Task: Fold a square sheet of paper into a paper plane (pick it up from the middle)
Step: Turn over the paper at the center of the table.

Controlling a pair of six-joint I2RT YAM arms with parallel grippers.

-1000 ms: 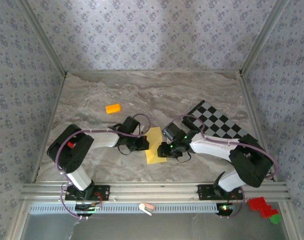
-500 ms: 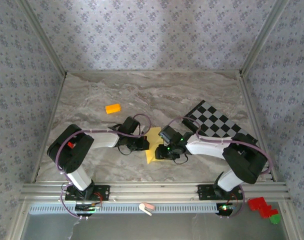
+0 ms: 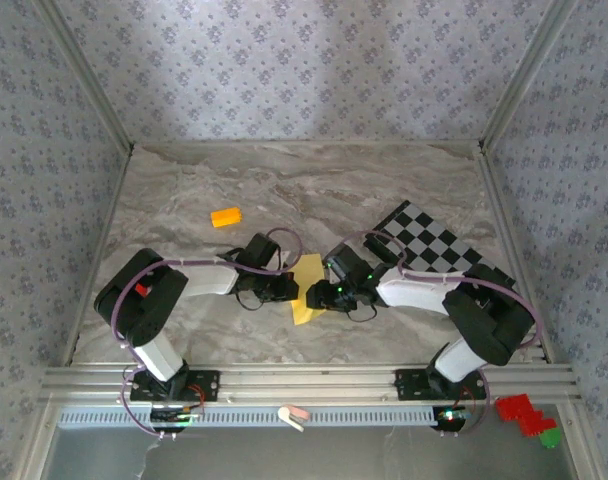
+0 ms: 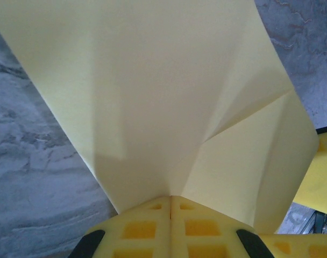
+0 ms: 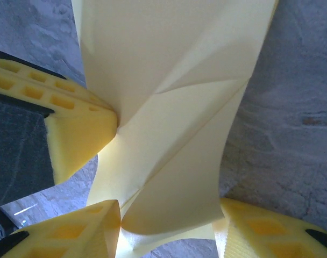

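The square sheet of paper (image 3: 308,272), pale yellow and creased, lies between both grippers at the table's middle. In the left wrist view the paper (image 4: 153,97) rises from my left gripper (image 4: 170,200), which is shut on its edge, and a diagonal crease runs to the right. My right gripper (image 5: 169,220) is open, its fingers (image 5: 88,231) astride a curled flap of the sheet (image 5: 174,161). The left gripper's finger (image 5: 72,134) pinches the sheet at that view's left. In the top view the left gripper (image 3: 284,288) and right gripper (image 3: 319,294) face each other. The paper has flaps, not a paper plane's dart shape.
A small orange block (image 3: 225,217) lies at the back left. A black-and-white checkered board (image 3: 434,250) lies to the right, behind the right arm. Red and green pieces (image 3: 524,413) and a pinkish object (image 3: 294,415) sit off the table, beyond its near edge.
My right gripper has moved left over the sheet toward the left gripper, and its jaws have widened. The left gripper has kept its grip in place.
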